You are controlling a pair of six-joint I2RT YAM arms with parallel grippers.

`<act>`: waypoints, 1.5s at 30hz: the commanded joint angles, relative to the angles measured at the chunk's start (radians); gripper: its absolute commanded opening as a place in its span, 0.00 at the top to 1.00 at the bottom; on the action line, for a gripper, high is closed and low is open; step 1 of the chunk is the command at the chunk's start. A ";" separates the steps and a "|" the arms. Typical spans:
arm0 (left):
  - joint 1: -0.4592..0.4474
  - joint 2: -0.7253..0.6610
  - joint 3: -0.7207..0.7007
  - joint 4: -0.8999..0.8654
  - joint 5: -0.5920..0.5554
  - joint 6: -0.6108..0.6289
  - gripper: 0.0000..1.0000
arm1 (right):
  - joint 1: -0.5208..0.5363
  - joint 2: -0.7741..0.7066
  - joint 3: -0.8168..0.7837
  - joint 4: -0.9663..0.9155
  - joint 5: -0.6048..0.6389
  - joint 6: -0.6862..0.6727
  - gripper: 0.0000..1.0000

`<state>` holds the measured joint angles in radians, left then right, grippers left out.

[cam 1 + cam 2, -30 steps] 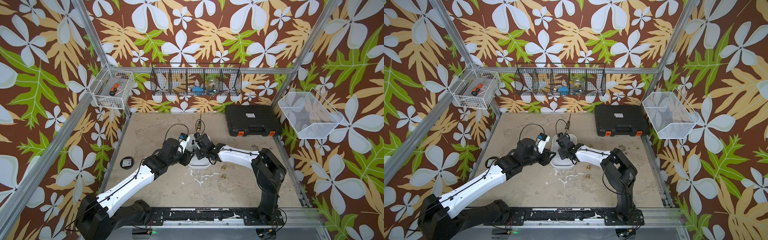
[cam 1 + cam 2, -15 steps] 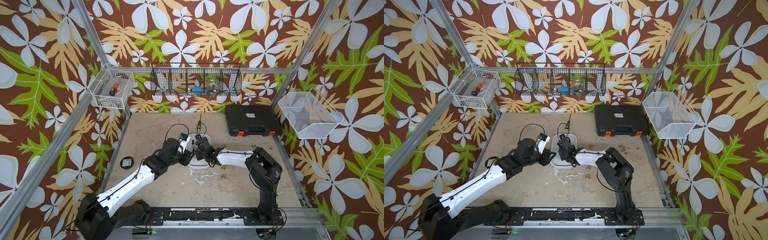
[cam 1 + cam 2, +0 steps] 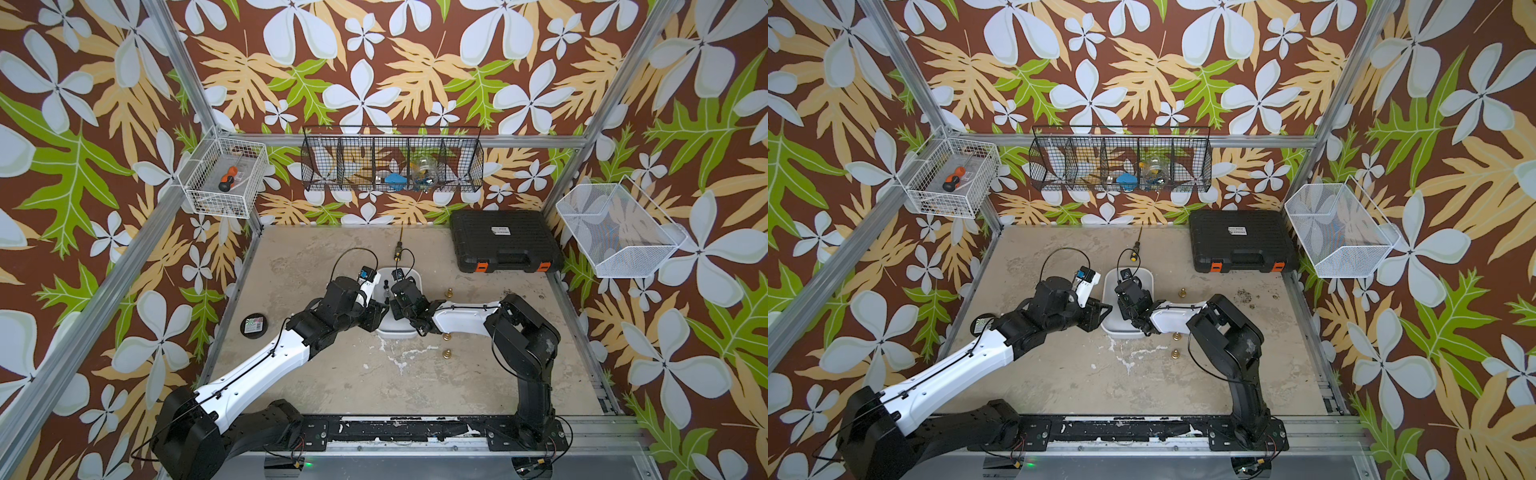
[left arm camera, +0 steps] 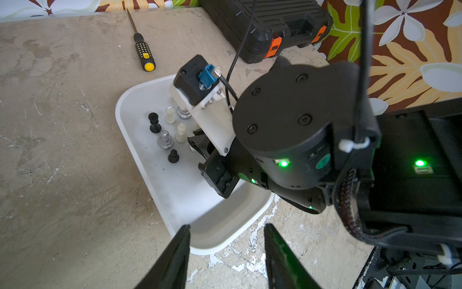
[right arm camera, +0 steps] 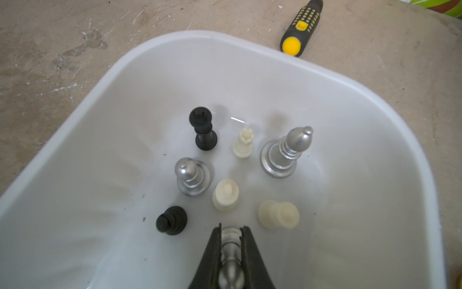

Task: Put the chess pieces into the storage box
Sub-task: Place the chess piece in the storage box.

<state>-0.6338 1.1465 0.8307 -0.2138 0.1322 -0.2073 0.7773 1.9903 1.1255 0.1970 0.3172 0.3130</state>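
The storage box (image 5: 200,35), a shallow white tub, sits mid-table in both top views (image 3: 397,330) (image 3: 1125,330). Several chess pieces stand in it: black (image 5: 202,130), cream (image 5: 243,143) and silver (image 5: 285,155). My right gripper (image 5: 231,229) hangs low inside the box, shut on a silver chess piece (image 5: 231,250). My left gripper (image 4: 226,227) is open well above the box's left edge. Three gold pieces (image 3: 449,293) (image 3: 446,336) (image 3: 446,354) stand on the table right of the box.
A yellow-tipped screwdriver (image 3: 398,249) lies just behind the box. A black case (image 3: 505,241) sits at the back right, a black round disc (image 3: 254,325) at the left. Wire baskets (image 3: 226,183) (image 3: 392,164) (image 3: 619,232) hang on the walls.
The right arm has folded in a little, bringing its wrist further over the box with the silver piece still held. The left arm has not moved.
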 commanded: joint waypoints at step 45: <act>0.002 0.012 0.013 -0.016 -0.005 0.013 0.49 | 0.017 -0.068 -0.003 -0.032 -0.029 0.012 0.65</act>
<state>-0.6338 1.1549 0.8375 -0.2214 0.1326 -0.2039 0.7925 1.9453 1.1206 0.1787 0.2882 0.3252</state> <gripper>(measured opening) 0.507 0.347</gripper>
